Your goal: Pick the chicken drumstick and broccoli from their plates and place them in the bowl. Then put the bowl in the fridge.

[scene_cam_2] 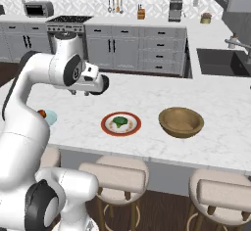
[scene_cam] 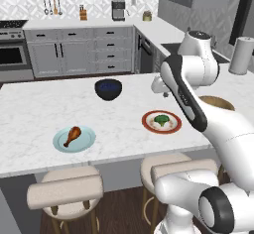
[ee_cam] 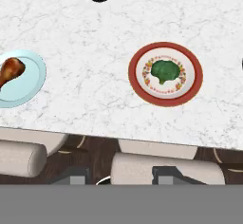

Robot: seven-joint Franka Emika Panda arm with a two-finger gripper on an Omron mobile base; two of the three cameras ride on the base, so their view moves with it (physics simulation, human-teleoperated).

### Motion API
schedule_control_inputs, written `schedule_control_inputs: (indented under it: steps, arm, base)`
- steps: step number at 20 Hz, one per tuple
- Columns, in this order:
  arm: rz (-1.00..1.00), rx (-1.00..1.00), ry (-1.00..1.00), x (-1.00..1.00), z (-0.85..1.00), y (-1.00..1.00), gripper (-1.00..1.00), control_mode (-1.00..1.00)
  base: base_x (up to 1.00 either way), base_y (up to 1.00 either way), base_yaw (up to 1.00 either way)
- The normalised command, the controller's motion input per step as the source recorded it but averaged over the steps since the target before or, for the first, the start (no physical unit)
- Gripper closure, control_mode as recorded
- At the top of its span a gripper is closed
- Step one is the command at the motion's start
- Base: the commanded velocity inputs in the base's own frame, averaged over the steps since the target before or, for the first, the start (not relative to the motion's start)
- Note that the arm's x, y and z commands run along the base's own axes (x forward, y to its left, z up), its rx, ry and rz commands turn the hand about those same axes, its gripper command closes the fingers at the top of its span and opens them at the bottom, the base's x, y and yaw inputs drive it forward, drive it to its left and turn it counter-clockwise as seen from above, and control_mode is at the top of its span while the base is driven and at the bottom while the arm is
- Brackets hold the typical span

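Note:
The chicken drumstick [scene_cam: 72, 135] lies on the pale blue-green plate [scene_cam: 88, 140] at the counter's left. The broccoli [scene_cam: 160, 120] sits on the red-rimmed white plate [scene_cam: 147, 124] near the middle. The wooden bowl [scene_cam_2: 181, 121] stands to the right of that plate, holding nothing. My gripper [scene_cam_2: 95, 85] hangs open high above the counter, between the two plates and apart from both. From the hand view I look down on the drumstick [ee_cam: 10, 70], the broccoli [ee_cam: 163, 71] and my gripper [ee_cam: 118, 175]. The fridge is out of view.
A dark navy bowl [scene_cam: 108, 89] stands farther back on the counter. Padded stools [scene_cam: 64, 191] are tucked under the near edge. A paper towel roll [scene_cam: 241, 55] and a sink [scene_cam_2: 220, 61] lie to the right.

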Motion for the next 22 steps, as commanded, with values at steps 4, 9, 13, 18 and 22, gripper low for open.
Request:
schedule_control_inputs:
  steps: [4,9,13,18,22]
  arm:
    - [0.03,0.00,0.00,-0.19,0.00,0.18,-1.00,-1.00]
    - [0.04,-0.05,0.00,-0.14,-0.16,0.92,-1.00,-1.00]
    - [-0.02,0.00,0.00,0.09,-0.06,0.94,-1.00,-1.00]
    - [-0.08,0.00,0.03,0.39,-0.09,0.80,-1.00,-1.00]
    - [-0.04,0.00,0.03,0.24,-0.27,0.35,-1.00,-1.00]
  base:
    - [0.00,0.00,0.00]
    - [0.00,0.00,0.00]
    - [0.00,0.00,0.00]
    - [0.00,0.00,0.00]
    - [0.00,0.00,0.00]
